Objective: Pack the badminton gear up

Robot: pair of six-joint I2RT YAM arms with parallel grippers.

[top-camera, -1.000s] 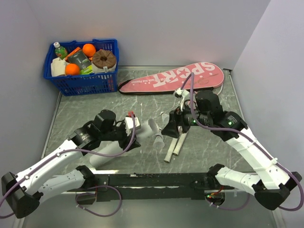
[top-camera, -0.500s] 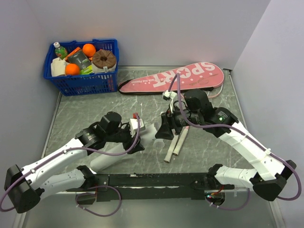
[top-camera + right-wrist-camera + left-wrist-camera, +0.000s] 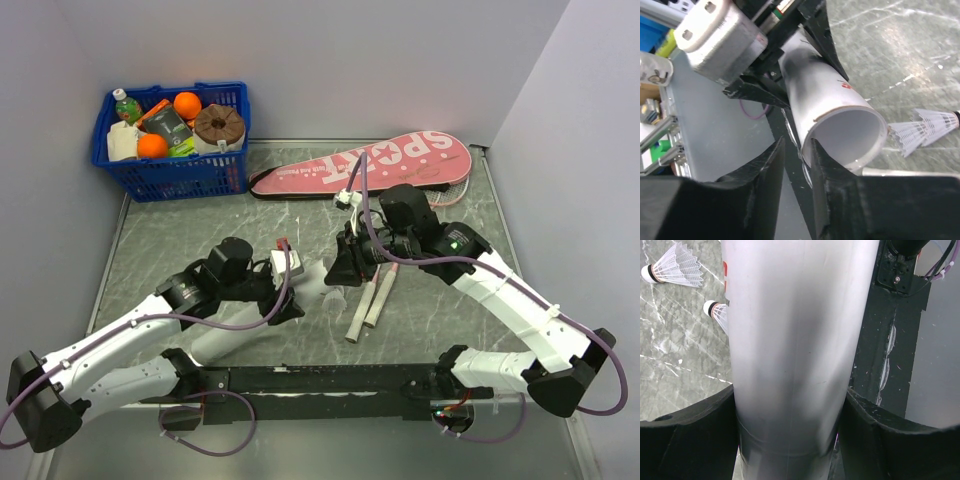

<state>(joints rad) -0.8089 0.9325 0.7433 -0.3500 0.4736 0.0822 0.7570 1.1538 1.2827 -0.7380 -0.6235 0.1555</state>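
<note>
Long white tube (image 3: 825, 90), glossy, open-mouthed, red mark near rim

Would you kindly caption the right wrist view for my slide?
Left gripper holds the open white tube toward the right gripper; a shuttlecock lies beside.

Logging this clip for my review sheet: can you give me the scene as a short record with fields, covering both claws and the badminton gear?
left claw: shut on the long white tube, gripping it from both sides
right claw: at the tube's open mouth; grip not readable
shuttlecocks: two loose on the table beside the tube
rackets: white handles side by side on the table, near the right claw
pink case: lying flat at the far edge
</note>
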